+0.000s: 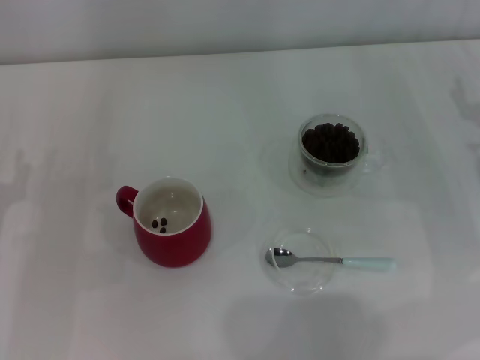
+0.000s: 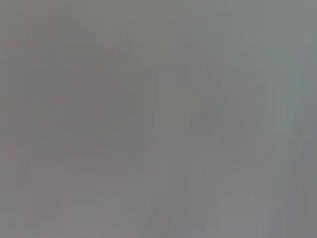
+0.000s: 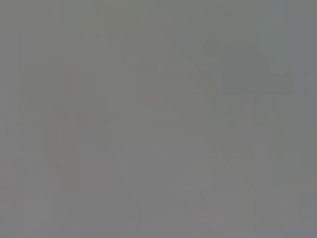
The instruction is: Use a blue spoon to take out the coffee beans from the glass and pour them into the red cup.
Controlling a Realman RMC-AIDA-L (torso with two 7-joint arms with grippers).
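Head view: neither arm nor gripper in frame — no part of the robot's body visible. Left wrist view: uniform grey field, no fingers shown. Right wrist view: the same — no fingers shown. Pose and finger state of both grippers cannot be seen.

A plain white table (image 1: pixel 225 90) fills nearly the whole head view, evenly lit; a pale wall (image 1: pixel 225 26) runs behind it.

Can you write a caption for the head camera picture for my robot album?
Blue spoon resting on a glass dish, glass of coffee beans behind, red cup holding three beans.
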